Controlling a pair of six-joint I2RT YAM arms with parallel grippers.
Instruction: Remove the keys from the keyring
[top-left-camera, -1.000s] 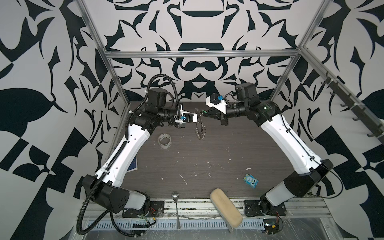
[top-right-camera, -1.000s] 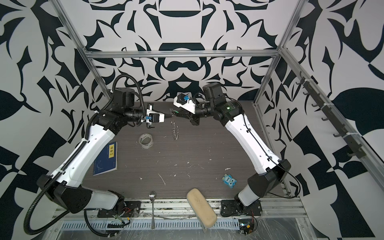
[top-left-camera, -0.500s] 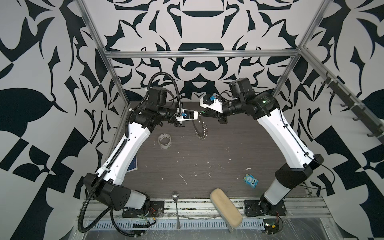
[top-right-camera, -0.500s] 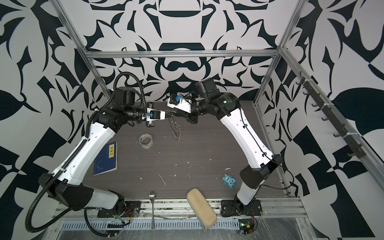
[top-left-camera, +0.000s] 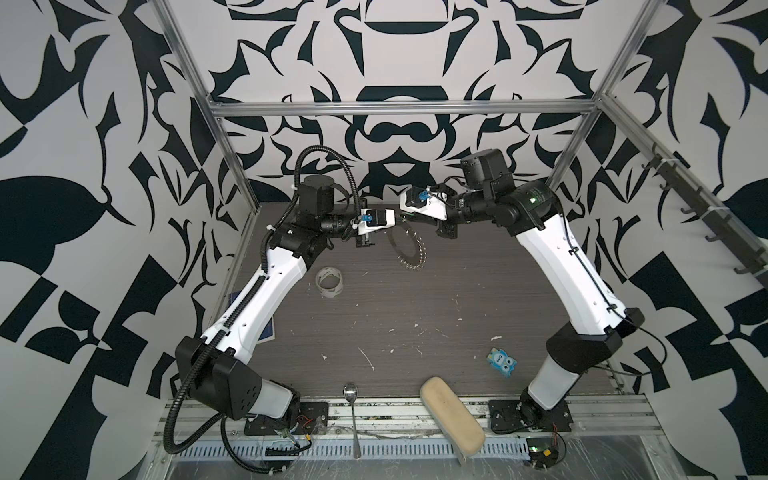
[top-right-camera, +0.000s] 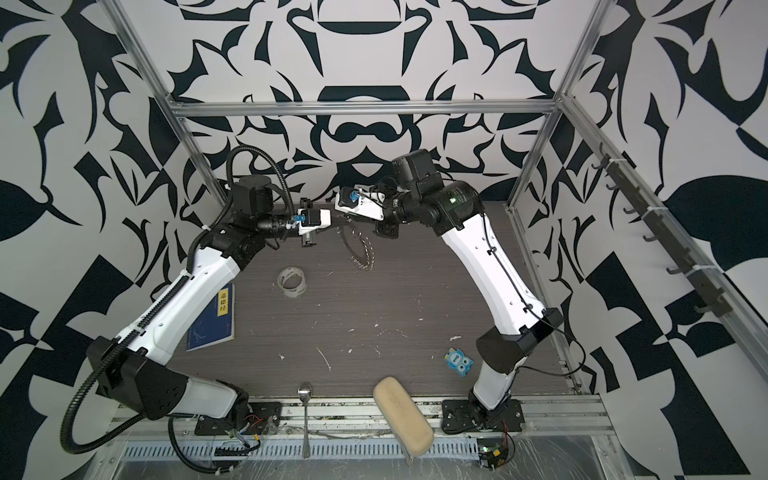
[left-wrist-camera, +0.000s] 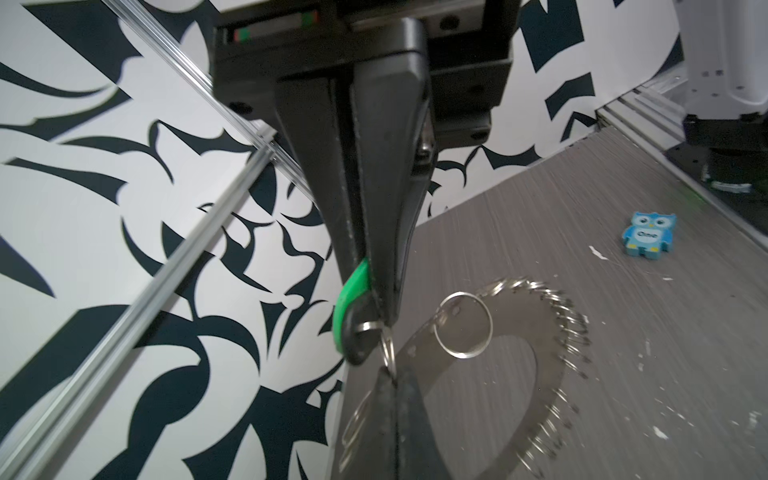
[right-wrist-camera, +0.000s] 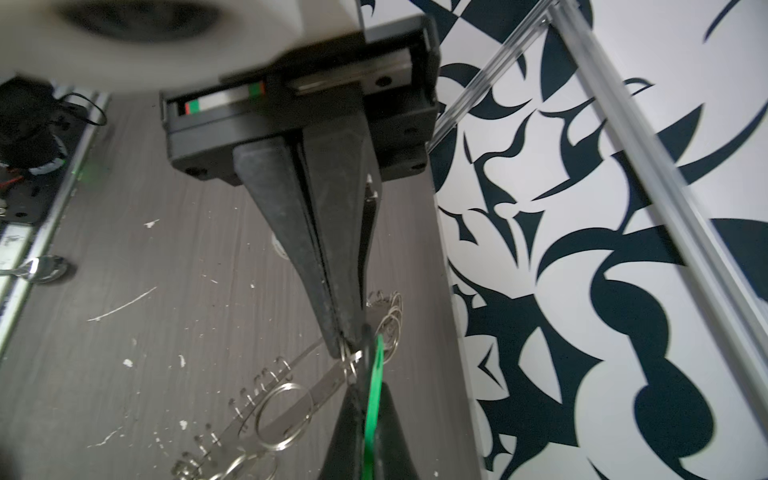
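Both grippers meet tip to tip in mid-air over the back of the table. My left gripper (top-left-camera: 397, 219) (left-wrist-camera: 390, 376) is shut on a small split ring of the keyring. My right gripper (top-left-camera: 404, 214) (right-wrist-camera: 365, 388) is shut on the green key (left-wrist-camera: 351, 299) (right-wrist-camera: 376, 361), whose dark end sits on that same small ring. The keyring (top-left-camera: 409, 249) (top-right-camera: 361, 249) (left-wrist-camera: 552, 365) (right-wrist-camera: 241, 422), a curved metal band strung with many silvery rings, hangs below the two grippers, above the table.
A whitish tape roll (top-left-camera: 329, 282) lies left of the hanging ring. A blue owl eraser (top-left-camera: 502, 362) and a beige case (top-left-camera: 451, 415) lie at the front right, a spoon (top-left-camera: 351, 395) at the front edge, a blue book (top-right-camera: 212, 318) under the left arm.
My right gripper has moved slightly toward the back of the table, together with the left gripper. The keyring still hangs between them.
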